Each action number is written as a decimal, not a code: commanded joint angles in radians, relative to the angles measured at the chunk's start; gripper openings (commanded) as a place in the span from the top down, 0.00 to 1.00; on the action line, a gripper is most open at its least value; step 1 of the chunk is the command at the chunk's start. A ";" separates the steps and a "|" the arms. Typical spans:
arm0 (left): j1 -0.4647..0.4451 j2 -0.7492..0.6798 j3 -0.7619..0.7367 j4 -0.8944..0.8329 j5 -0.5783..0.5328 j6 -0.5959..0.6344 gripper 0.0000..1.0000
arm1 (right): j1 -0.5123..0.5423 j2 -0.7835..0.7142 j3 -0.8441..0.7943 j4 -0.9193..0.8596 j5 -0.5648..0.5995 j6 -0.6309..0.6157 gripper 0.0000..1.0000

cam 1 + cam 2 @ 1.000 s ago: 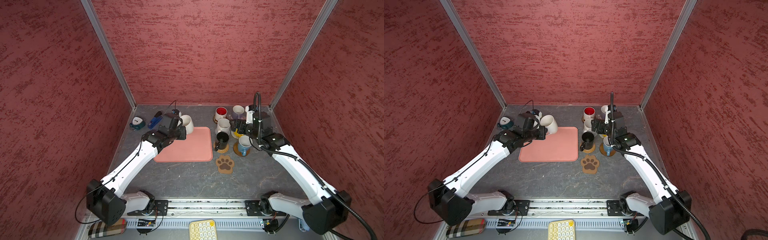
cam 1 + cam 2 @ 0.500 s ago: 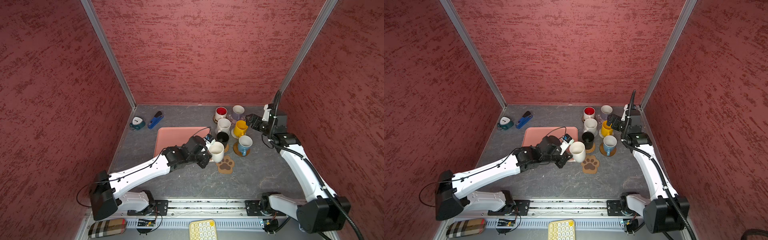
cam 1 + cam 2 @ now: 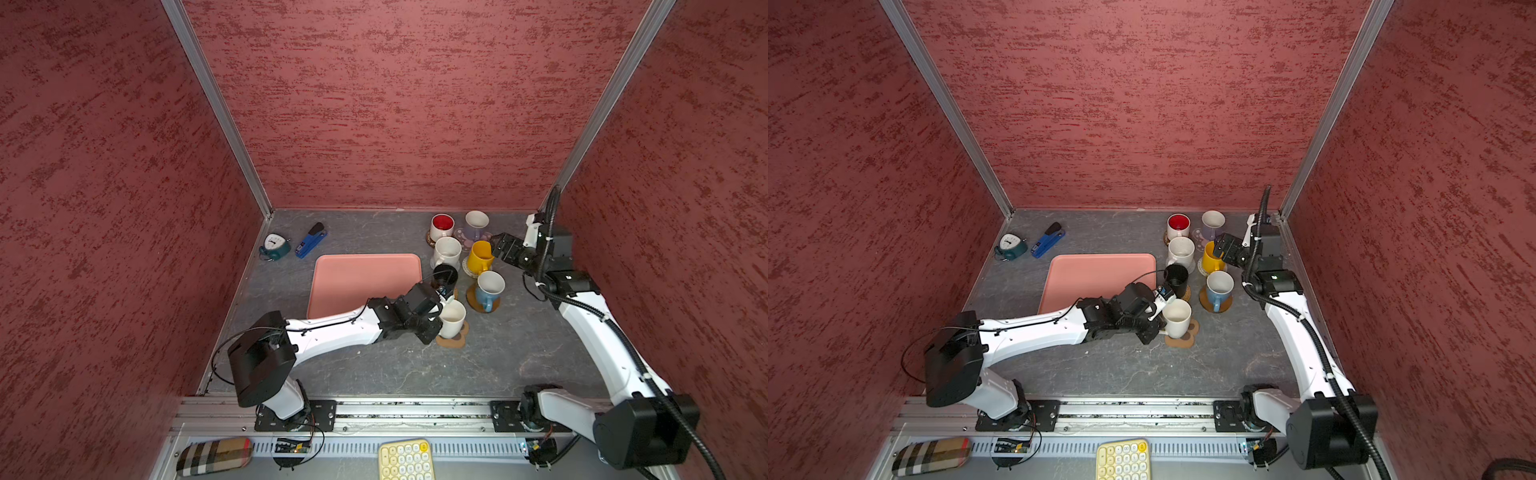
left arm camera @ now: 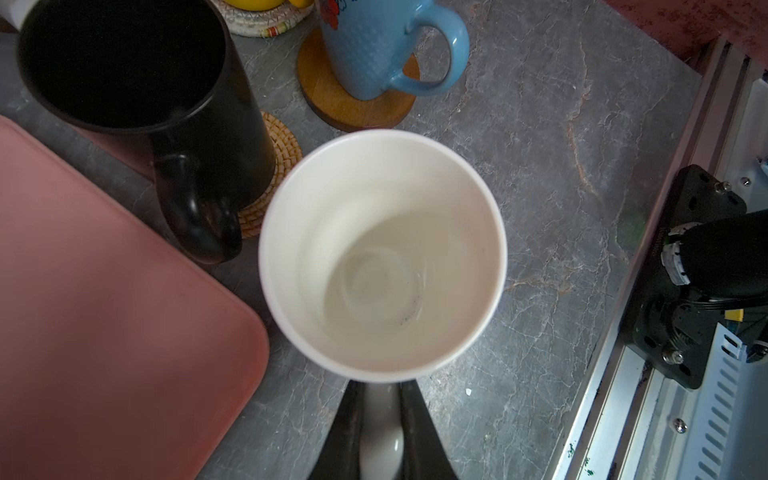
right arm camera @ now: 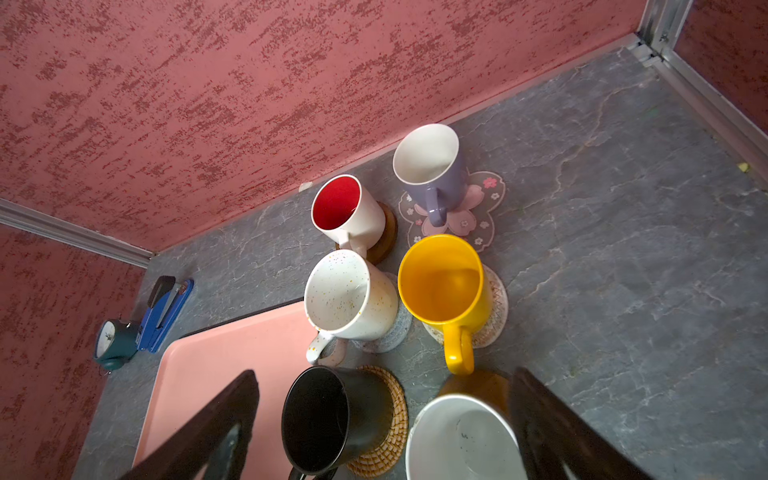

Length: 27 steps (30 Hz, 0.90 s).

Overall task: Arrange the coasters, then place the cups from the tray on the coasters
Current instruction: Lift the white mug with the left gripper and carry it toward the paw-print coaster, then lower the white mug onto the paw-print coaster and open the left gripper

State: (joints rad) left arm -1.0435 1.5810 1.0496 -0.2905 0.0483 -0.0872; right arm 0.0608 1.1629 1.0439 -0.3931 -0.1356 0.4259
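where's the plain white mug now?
Right of centre in both top views: plain white mug at the paw-print coaster, nearer than the black mug, handle held by the left gripper.

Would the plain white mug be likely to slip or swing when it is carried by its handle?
Its shiny glaze suggests the white mug may slip. The left gripper pinches only the handle, so the tall body could swing. It looks empty, so probably fairly light.

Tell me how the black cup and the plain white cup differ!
The black cup stands free; the left gripper pinches the handle of the plain white cup. The black cup sits on a rattan coaster, the plain white cup at the paw-print coaster. Both are upright and empty.
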 commanded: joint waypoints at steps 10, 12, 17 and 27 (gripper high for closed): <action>-0.001 0.027 -0.008 0.218 -0.019 0.039 1.00 | -0.009 -0.024 -0.033 0.057 -0.023 -0.012 0.06; -0.002 0.032 -0.014 0.224 -0.016 0.037 1.00 | -0.009 -0.026 -0.036 0.059 -0.026 -0.012 0.06; -0.004 0.038 -0.030 0.226 -0.026 0.042 1.00 | -0.010 -0.026 -0.036 0.063 -0.029 -0.013 0.06; -0.013 0.025 -0.085 0.254 -0.049 0.035 0.94 | -0.009 -0.029 -0.047 0.072 -0.038 -0.015 0.06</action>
State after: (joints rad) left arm -1.0508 1.6173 0.9752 -0.1104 0.0174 -0.0616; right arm 0.0570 1.1572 1.0092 -0.3603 -0.1562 0.4213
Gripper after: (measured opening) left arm 0.155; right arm 0.939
